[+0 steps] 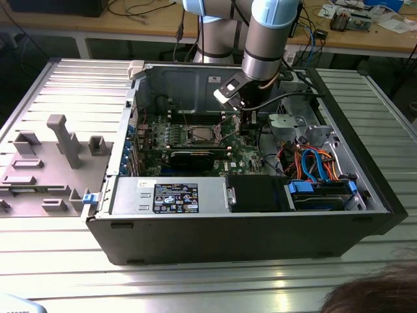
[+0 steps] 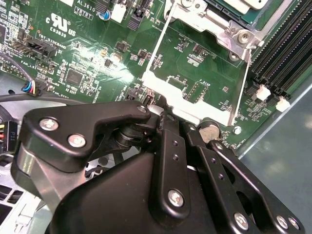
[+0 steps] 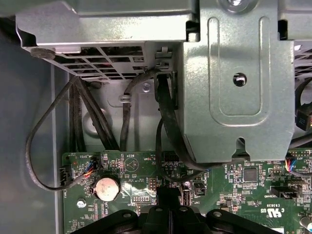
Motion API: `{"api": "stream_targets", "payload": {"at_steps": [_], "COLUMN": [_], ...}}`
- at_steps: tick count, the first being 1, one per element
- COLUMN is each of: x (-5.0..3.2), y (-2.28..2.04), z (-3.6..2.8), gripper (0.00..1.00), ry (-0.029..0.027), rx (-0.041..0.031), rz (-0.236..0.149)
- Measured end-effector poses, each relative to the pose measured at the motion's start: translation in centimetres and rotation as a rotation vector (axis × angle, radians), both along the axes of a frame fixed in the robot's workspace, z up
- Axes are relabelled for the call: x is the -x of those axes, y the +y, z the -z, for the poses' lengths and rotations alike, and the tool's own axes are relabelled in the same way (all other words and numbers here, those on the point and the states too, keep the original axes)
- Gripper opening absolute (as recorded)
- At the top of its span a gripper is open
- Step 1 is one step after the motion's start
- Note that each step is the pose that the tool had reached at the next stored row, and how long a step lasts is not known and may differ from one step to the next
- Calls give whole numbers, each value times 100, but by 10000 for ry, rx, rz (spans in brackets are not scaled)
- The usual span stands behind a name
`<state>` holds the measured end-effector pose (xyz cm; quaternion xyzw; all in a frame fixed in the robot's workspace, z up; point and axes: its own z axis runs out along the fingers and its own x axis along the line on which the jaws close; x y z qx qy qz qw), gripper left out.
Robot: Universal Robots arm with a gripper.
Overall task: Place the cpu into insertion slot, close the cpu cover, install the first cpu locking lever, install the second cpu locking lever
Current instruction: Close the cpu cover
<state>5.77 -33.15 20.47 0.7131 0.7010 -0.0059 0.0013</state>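
Step in hand looks like closing the cpu cover. The arm reaches down into the open computer case (image 1: 260,235), and in the exterior view the gripper (image 1: 246,111) sits just toward that view's right of the insertion slot (image 1: 190,130).

The cpu (image 1: 202,135) appears seated in the slot, silvery top up. In the second wrist view a corner of it (image 2: 241,4) shows inside the slot's metal rim (image 2: 214,27).

The cpu cover (image 2: 195,108) is swung open, away from the socket, and green motherboard (image 2: 87,58) shows through its window. The gripper (image 2: 181,119) is right at the cover's free edge, touching or nearly so; I can't call contact. The gripper is closed.

To do this well:
- Push on the middle of the free edge so the frame turns on its hinge without twisting.
- Follow the hinge arc and don't drive straight down.
- Keep off the thin wire locking lever (image 2: 157,46) beside the frame, and off the memory slots (image 2: 278,53).
- Go gently on the last stretch, because thin sheet metal bends easily and the cpu can shift.

The first wrist view has the gripper (image 3: 168,207) low over the board, near the coin cell (image 3: 106,187), with loose black cables (image 3: 165,122) close by. Mind them.
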Motion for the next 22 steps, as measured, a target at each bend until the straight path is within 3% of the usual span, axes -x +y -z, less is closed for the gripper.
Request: {"api": "stream_targets", "payload": {"at_steps": [22], "x": [0], "y": [0], "z": [58], "gripper": [11], "ry": [0], "rx": [0], "rz": [0]}}
